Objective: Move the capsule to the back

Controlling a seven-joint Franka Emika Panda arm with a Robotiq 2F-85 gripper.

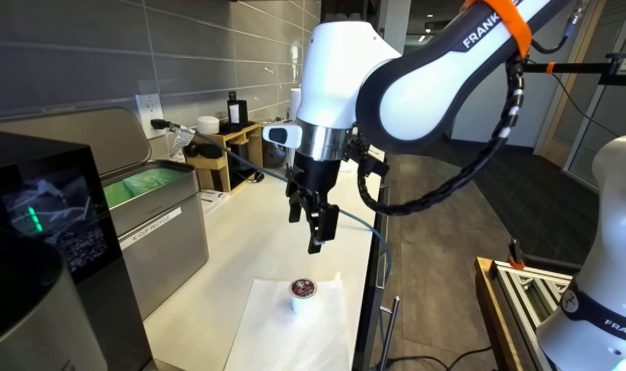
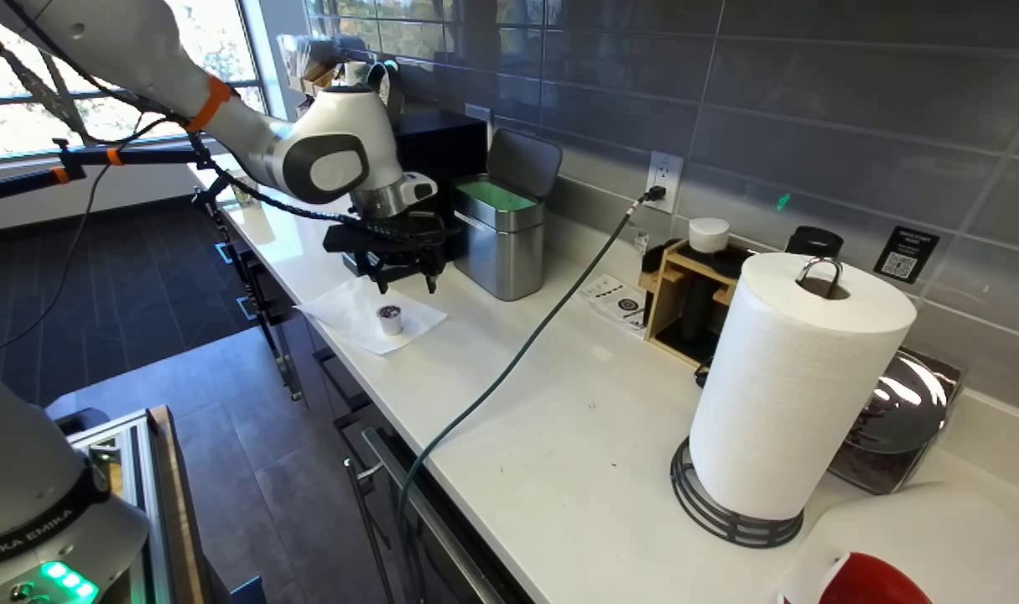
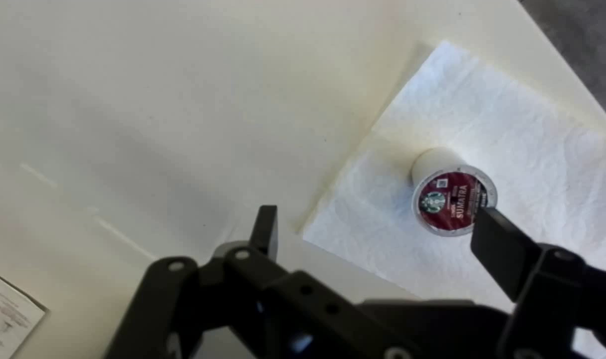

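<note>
Plainly, the capsule stood upright on a white sheet, its dark red lid facing up above a whitish body. A round green logo and the word SUMATRA showed on the lid. The sheet lay on the counter, near the edge on the floor side. Above hung the gripper, clear of both, its two fingers well apart and pointing down. In the wrist view one finger covered a bit of the lid's rim, though both exterior views showed a gap between finger and capsule. The arm reached in over the counter from the floor side.

Near the tiled wall stood a steel bin, open, lined in green, with a label reading K-CUP RECYCLE. A wooden rack bore a white tub. In an exterior view a paper roll stood upright on a black wire stand, well apart from the capsule. From an outlet a cable ran across the counter and over its edge. A red thing showed only in part at the lower edge.
</note>
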